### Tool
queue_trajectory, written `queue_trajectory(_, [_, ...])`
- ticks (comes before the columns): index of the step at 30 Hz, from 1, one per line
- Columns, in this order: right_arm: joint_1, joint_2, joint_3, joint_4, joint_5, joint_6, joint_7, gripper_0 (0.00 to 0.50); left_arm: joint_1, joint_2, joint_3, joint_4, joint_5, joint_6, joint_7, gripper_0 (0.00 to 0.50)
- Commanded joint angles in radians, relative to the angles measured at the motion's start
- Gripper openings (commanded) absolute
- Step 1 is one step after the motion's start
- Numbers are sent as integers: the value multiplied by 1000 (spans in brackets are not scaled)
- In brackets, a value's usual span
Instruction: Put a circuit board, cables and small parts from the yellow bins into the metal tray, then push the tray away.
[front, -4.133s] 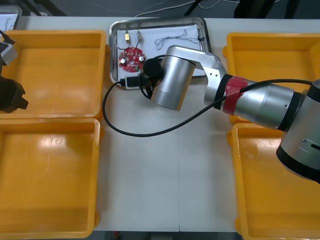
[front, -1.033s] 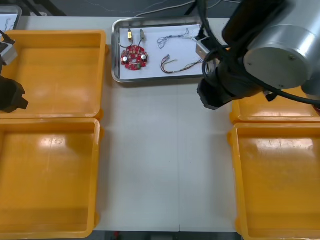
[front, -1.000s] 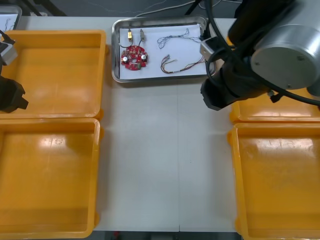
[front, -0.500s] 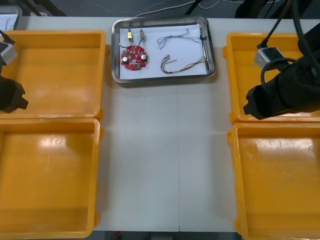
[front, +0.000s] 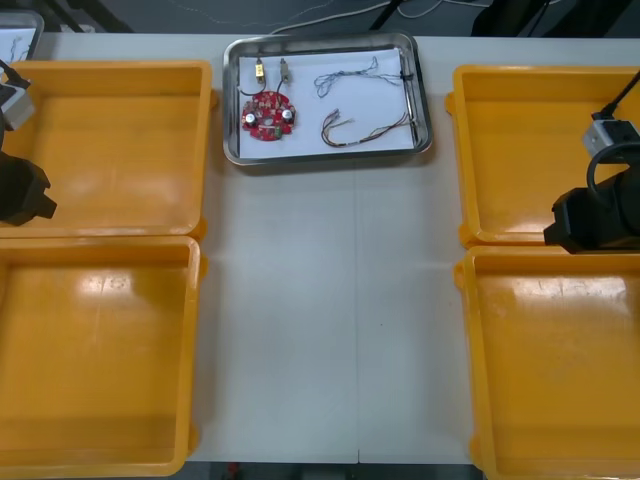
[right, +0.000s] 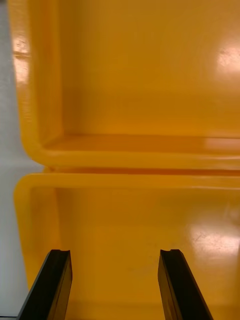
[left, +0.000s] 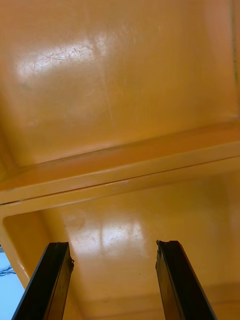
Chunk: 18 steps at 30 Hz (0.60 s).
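Right gripper (right: 115, 255): fingers wide apart, above right yellow bins (front: 520, 150)
Left gripper (left: 112, 247): fingers wide apart, above left yellow bins (front: 110, 150)
Metal tray (front: 327, 160): round red circuit board (front: 266, 113), cables (front: 350, 130) inside

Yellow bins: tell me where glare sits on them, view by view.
Front view: pale sheen on the near left bin and near right bin floors, close to their far walls. Right wrist view: a bright spot on each bin floor, one ahead of the open right gripper. Left wrist view: a streaky patch on the farther bin, a softer one ahead of the open left gripper.
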Motion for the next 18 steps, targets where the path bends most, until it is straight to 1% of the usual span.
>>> queue_trajectory(1, [88, -36, -89, -31, 21, 3, 15, 500, 15, 18, 32, -29, 3, 7, -58, 500])
queue_trajectory(6, [138, -36, -131, -31, 24, 3, 28, 500, 15, 18, 32, -29, 3, 7, -58, 500])
queue_trajectory(13, [194, -32, -147, -31, 61, 3, 48, 500, 15, 18, 32, -29, 3, 7, -58, 500])
queue_trajectory(18, [207, -16, -148, -31, 58, -4, 76, 500, 15, 18, 32, -29, 3, 7, -58, 500])
